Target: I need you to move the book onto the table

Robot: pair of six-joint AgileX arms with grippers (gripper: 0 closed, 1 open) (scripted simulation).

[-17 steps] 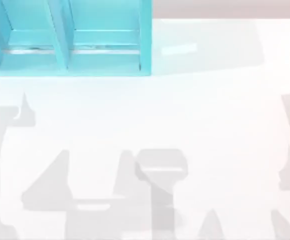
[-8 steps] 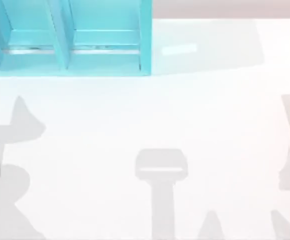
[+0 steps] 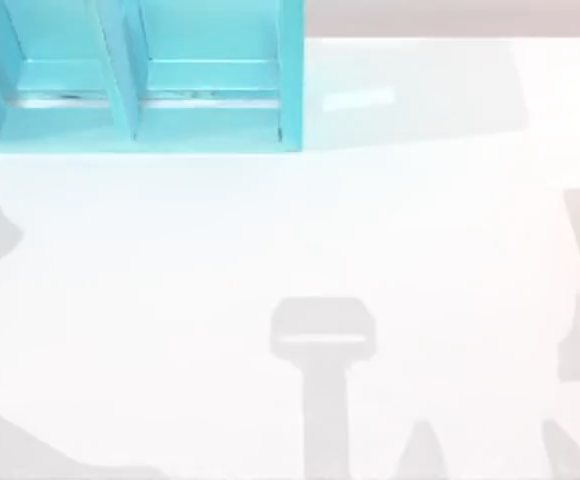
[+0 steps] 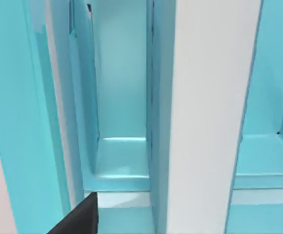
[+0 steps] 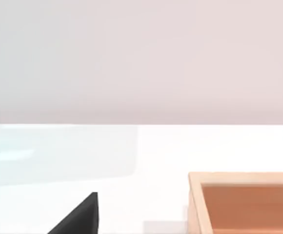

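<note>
Reaching for the book looked like the step in hand, with nothing yet gripped. Held the left gripper (image 4: 78, 219) close up against the bright turquoise compartmented shelf (image 3: 210, 130), which stood at the far left of the large glossy white bench (image 3: 420, 220). Faced straight into the open compartments, with a broad white upright band (image 4: 210, 122) between two of them. Took that band for perhaps the page edge of the thick teal-grey hardcover book, standing on end in the shelf, but could not tell for sure. Could not tell either whether the left jaws were spread or pressed together. Kept the right gripper (image 5: 78, 217) parked low at the right of the bench, near an orange-brown open wooden box (image 5: 244, 204); jaws there likewise impossible to judge. Next move, as a judgement: line the left jaws up across the book's thickness, close on it, draw it out clear of the dividers, then lower it flat onto bare bench near the shelf.
</note>
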